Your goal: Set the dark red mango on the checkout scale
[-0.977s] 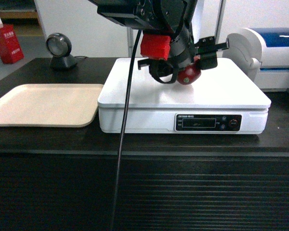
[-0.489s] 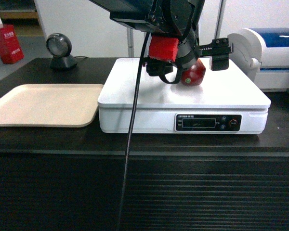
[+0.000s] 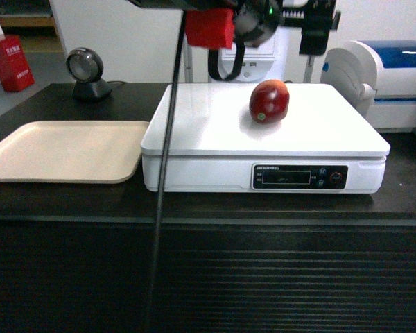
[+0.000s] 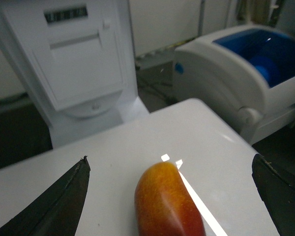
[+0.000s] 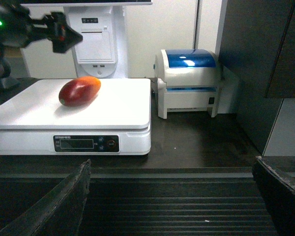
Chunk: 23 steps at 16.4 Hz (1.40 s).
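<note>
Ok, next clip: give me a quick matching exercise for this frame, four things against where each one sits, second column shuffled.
Things:
1. dark red mango
2. beige tray
3. white-and-blue printer
4. left gripper

Places:
A. on the counter, left of the scale
B. lying on the scale's white platform
C. open in the air above the scale, holding nothing
D. on the counter, right of the scale

Pairs: 1-B, 2-A, 3-D, 4-C
</note>
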Available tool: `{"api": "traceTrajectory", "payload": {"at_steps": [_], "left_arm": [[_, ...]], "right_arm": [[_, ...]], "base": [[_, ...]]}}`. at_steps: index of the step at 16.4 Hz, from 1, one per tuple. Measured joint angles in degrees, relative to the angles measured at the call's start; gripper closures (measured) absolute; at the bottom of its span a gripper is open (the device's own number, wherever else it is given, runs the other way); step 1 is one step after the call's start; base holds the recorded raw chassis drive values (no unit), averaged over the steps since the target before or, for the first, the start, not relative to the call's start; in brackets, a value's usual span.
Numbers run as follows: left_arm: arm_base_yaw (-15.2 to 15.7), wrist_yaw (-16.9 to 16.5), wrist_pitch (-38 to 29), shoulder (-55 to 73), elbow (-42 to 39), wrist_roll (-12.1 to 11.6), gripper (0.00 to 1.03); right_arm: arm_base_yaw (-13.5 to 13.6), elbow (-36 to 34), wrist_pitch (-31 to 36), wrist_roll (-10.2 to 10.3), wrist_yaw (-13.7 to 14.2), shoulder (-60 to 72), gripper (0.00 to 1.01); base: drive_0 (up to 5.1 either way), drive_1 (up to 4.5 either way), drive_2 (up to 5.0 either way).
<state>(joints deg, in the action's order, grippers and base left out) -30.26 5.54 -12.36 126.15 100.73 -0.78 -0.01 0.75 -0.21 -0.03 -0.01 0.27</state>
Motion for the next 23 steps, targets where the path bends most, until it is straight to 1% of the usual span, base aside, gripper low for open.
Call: {"api": "traceTrajectory", "payload": {"at_steps": [1,2,3,4,6,7,8,9,11,12,13,14,15,16,18,19,20,21,22,23], "left_arm": [[0.0,-3.1,-4.3,-4.2,-4.4,-3.5,0.05],[0.5,-6.1,-8.4,-9.1,-10.0,-5.9,0.05],[0.9,-8.2,-11.0,-13.2,-14.9,-6.8,0.05],[1.9,-8.6,-13.7,-17.0,-20.0,-7.2,0.05],[6.7,-8.5,-18.5,-25.0,-30.6,-7.1,0.05],[9.6,-8.4,-19.4,-30.1,-35.9,-6.4,0.05],[11.8,-7.7,-20.0,-34.5,-39.8,-5.8,0.05],[13.7,-7.4,-20.8,-39.6,-43.8,-5.7,0.05],[16.3,-7.3,-20.4,-47.6,-49.5,-5.7,0.05],[17.1,-3.6,-16.0,-51.3,-51.3,-4.8,0.09],[18.7,1.9,-14.2,-55.3,-55.3,-2.6,0.20],[21.4,2.5,-14.3,-60.1,-61.2,-1.4,0.31],[23.9,1.7,-14.8,-64.5,-66.4,-0.7,0.41],[25.1,1.1,-16.8,-69.1,-71.8,0.1,0.54],[25.3,-0.9,-19.0,-72.8,-77.7,0.4,0.76],[25.9,-1.4,-19.4,-74.3,-81.1,0.4,0.89],[26.9,-2.5,-19.5,-75.8,-83.3,0.4,0.99],[30.0,-5.1,-20.0,-78.1,-85.6,0.6,1.01],[30.8,-4.7,-20.3,-79.9,-87.1,0.7,1.01],[30.4,-5.4,-20.3,-81.8,-88.7,0.6,1.01]], "right_arm": [[0.0,0.0,0.0,0.0,0.0,0.0,0.03],[0.0,0.0,0.0,0.0,0.0,0.0,0.03],[0.0,0.0,0.0,0.0,0.0,0.0,0.03],[0.0,0.0,0.0,0.0,0.0,0.0,0.03],[0.0,0.0,0.0,0.0,0.0,0.0,0.03],[0.0,0.0,0.0,0.0,0.0,0.0,0.03],[0.0,0.0,0.0,0.0,0.0,0.0,0.03],[0.0,0.0,0.0,0.0,0.0,0.0,0.03],[0.0,0.0,0.0,0.0,0.0,0.0,0.03],[0.0,0.0,0.0,0.0,0.0,0.0,0.03],[0.0,0.0,0.0,0.0,0.0,0.0,0.03],[0.0,0.0,0.0,0.0,0.0,0.0,0.03],[0.0,0.0,0.0,0.0,0.0,0.0,0.03],[0.0,0.0,0.0,0.0,0.0,0.0,0.03],[0.0,0.0,0.0,0.0,0.0,0.0,0.03],[0.0,0.0,0.0,0.0,0.0,0.0,0.03],[0.0,0.0,0.0,0.0,0.0,0.0,0.03],[0.0,0.0,0.0,0.0,0.0,0.0,0.03],[0.0,0.0,0.0,0.0,0.0,0.0,0.03],[0.0,0.0,0.0,0.0,0.0,0.0,0.03]], "base": [[0.0,0.00,0.0],[0.0,0.00,0.0],[0.0,0.00,0.0],[0.0,0.00,0.0],[0.0,0.00,0.0],[0.0,0.00,0.0],[0.0,0.00,0.0],[0.0,0.00,0.0],[0.0,0.00,0.0],[0.0,0.00,0.0],[0.0,0.00,0.0],[0.0,0.00,0.0],[0.0,0.00,0.0],[0.0,0.00,0.0],[0.0,0.00,0.0],[0.0,0.00,0.0],[0.0,0.00,0.0],[0.0,0.00,0.0],[0.0,0.00,0.0],[0.0,0.00,0.0]]}}
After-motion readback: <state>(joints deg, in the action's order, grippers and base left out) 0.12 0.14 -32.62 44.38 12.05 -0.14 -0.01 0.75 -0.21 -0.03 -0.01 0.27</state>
